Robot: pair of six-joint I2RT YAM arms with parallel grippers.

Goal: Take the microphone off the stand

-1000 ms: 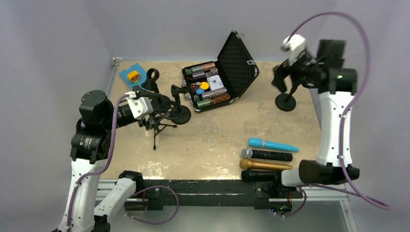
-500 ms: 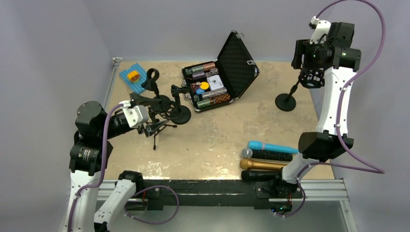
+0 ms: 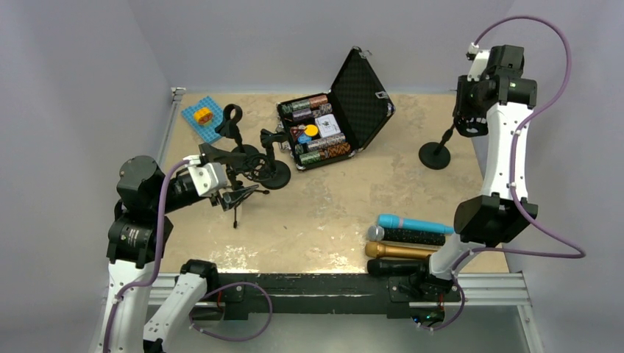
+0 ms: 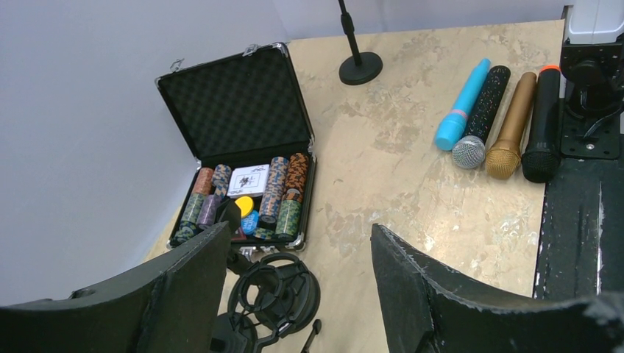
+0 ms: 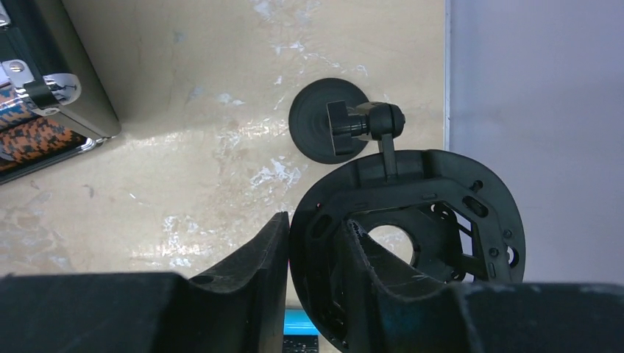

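Four microphones lie side by side at the table's front: blue, speckled black, gold and black; the left wrist view shows them too, the blue one nearest the middle. At the far right stands a round-based stand with a black shock mount. The table shows through the mount's ring. My right gripper is shut on the ring's rim, one finger outside and one inside. My left gripper hangs open over another shock-mount stand at the left, holding nothing.
An open case of poker chips sits at the back middle. A clip stand, a small tripod and a blue plate with an orange brick crowd the left. The right wall is close to the right stand.
The right arm swung down over the right stand, and its jaws closed onto the shock mount's rim. The left gripper drew back slightly toward its base, still open.
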